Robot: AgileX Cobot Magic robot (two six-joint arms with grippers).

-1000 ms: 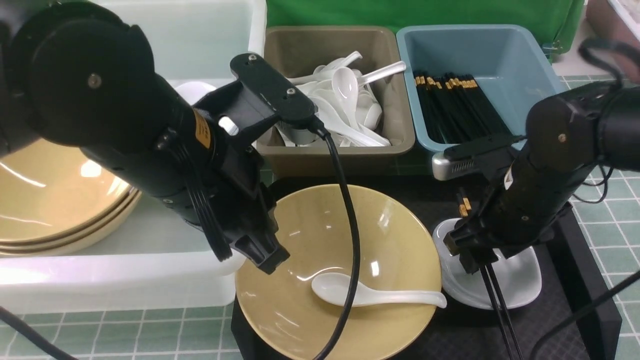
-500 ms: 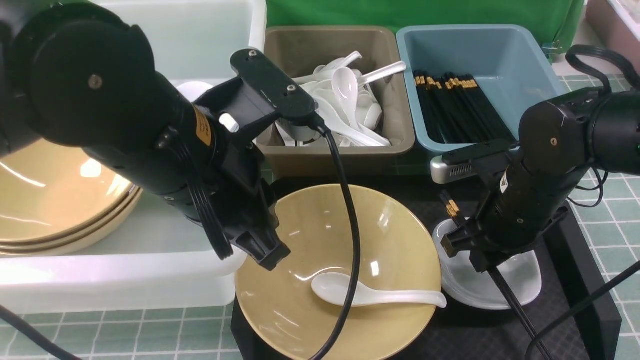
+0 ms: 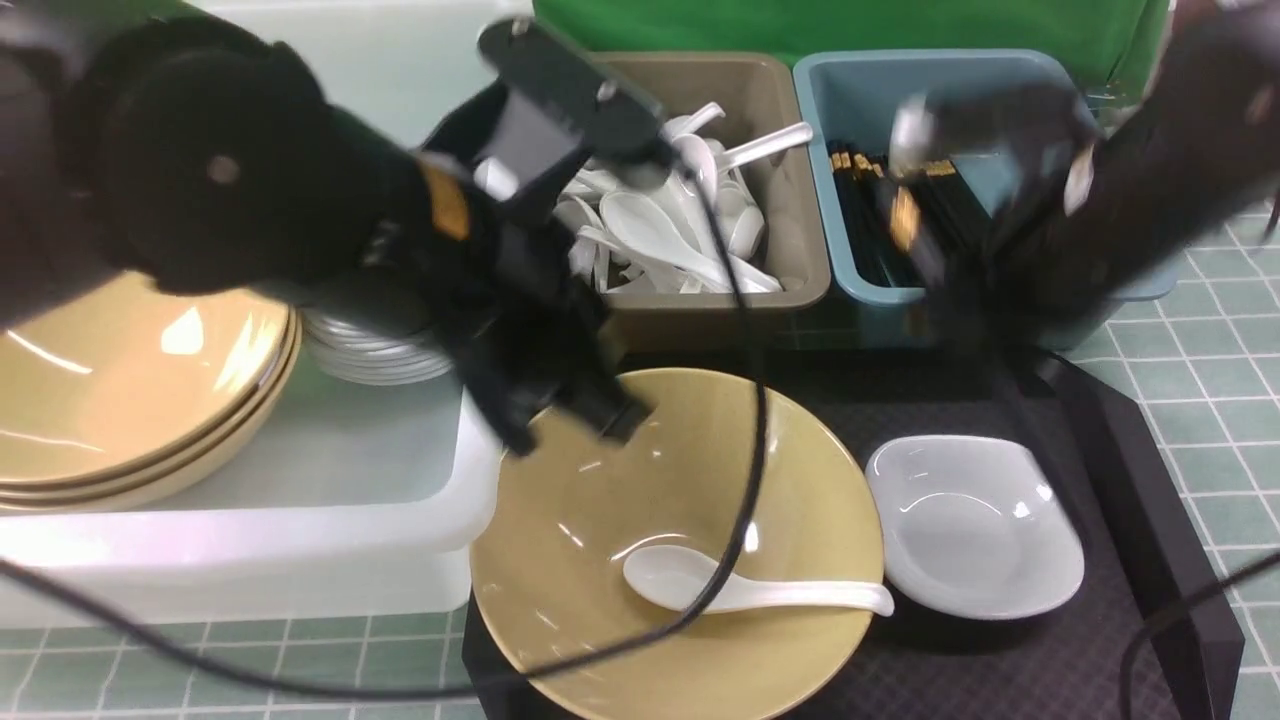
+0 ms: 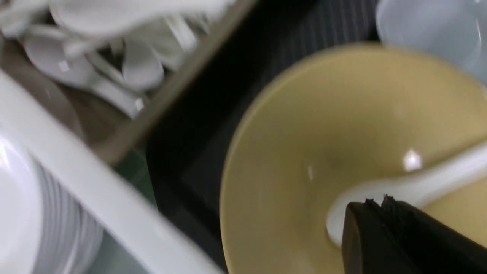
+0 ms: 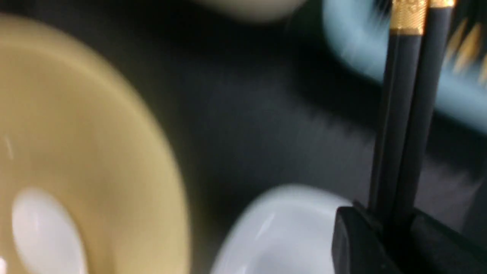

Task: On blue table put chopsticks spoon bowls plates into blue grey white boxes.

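My right hand [image 5: 395, 219] is clamped on a pair of chopsticks [image 5: 409, 114], and their gold-banded ends stick out past my jaws. From the front that hand is only a blur in front of the blue box [image 3: 850, 100], where loose chopsticks [image 3: 855, 215] lie. My left hand [image 4: 376, 205] is closed tight with nothing in it. It hangs over the tan bowl [image 3: 600, 560], near the white spoon [image 3: 760, 595] that lies inside. That bowl sits on the black tray [image 3: 1000, 670], with a small white plate [image 3: 975, 525] just beside it. Beyond the tray, the grey box [image 3: 720, 295] holds a heap of spoons [image 3: 660, 230]. The white box [image 3: 250, 560] on my left holds stacked bowls [image 3: 120, 380] and stacked plates [image 3: 370, 355]. Around them lies the tiled tabletop [image 3: 1230, 380].
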